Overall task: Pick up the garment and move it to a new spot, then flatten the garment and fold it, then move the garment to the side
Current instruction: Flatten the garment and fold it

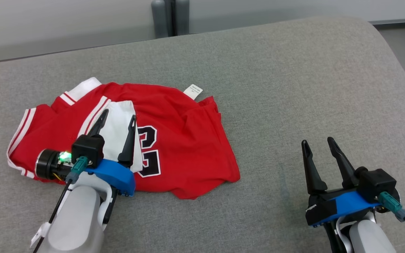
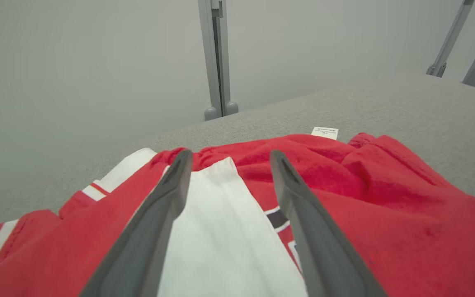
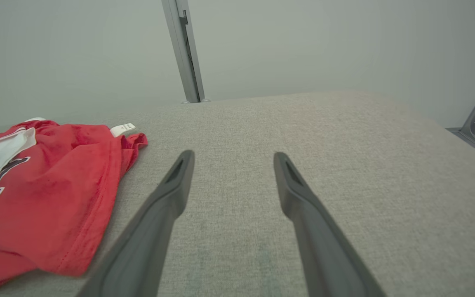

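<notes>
Partly covered black numerals mark the red garment; tag illegible.

The garment is laid on the left of the tabletop, its tag at the far edge. The left end effector is held over it; the right end effector is placed well to its right. A post is seen behind the tabletop.

Open grey surface spans the frame's right and top, and only the crumpled jersey at left-centre blocks a low pass.
</notes>
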